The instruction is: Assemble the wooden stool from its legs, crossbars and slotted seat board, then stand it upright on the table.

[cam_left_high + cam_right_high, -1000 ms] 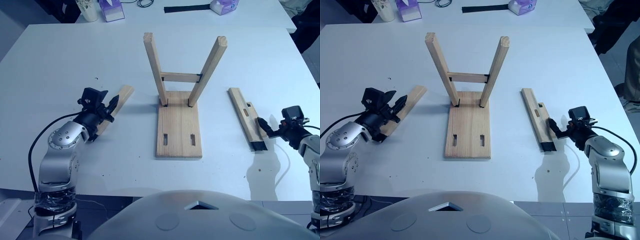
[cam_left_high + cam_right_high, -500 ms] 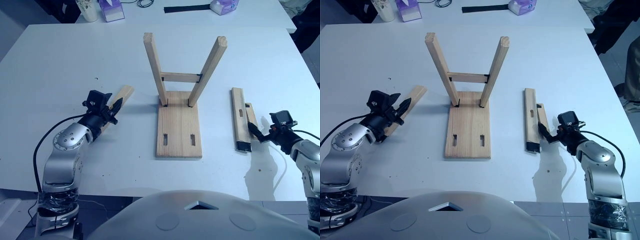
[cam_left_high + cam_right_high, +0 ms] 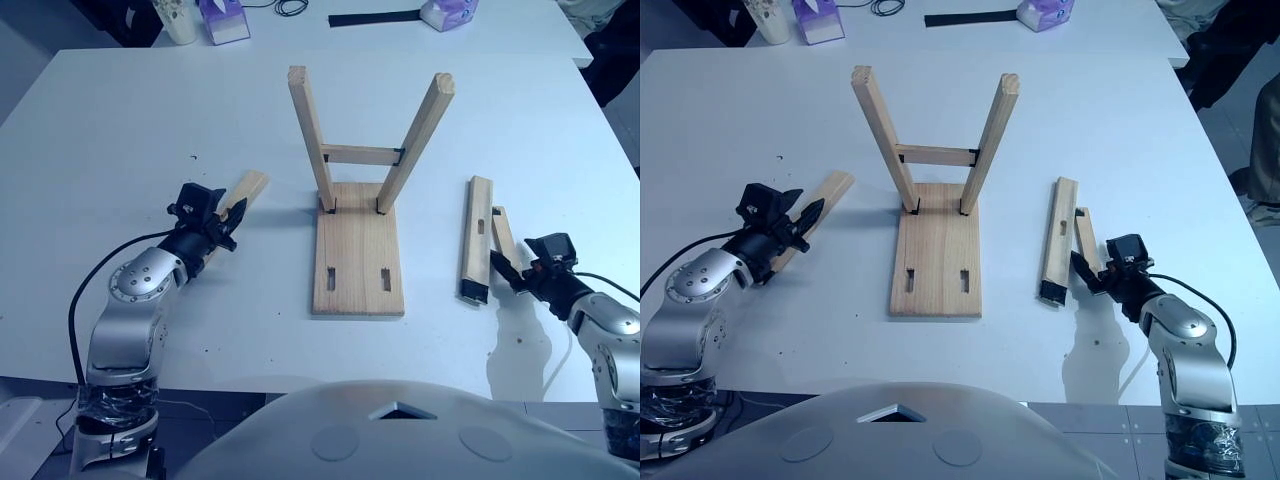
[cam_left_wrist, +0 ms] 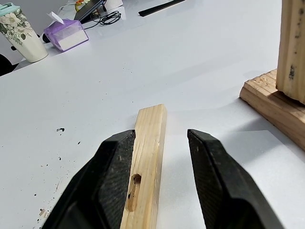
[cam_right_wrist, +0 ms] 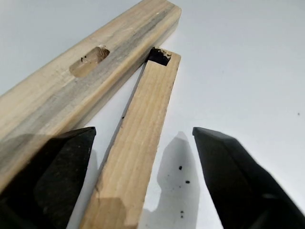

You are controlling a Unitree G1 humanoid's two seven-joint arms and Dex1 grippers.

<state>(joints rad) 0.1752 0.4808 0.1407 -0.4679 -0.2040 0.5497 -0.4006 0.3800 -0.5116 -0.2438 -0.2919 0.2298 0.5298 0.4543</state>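
Starting on the second leg pair, we keep both sets of fingers partly open and empty: the left gripper (image 4: 159, 136) straddles a loose leg (image 3: 245, 190) toward the table's (image 3: 120, 120) left edge, and the right gripper (image 5: 143, 133) brackets the short crossbar (image 3: 500, 232) toward the right edge. The seat board (image 3: 358, 255) lies mid-table; next we likely need to close squarely.

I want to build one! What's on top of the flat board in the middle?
Two legs joined by a crossbar stand on the seat board. Its two near slots are empty. The leg ends plugged into it are covered.

Seemingly an office: white tables (image 3: 120, 120), tissue boxes (image 3: 223, 20), cup (image 3: 177, 20), cables (image 3: 291, 7).
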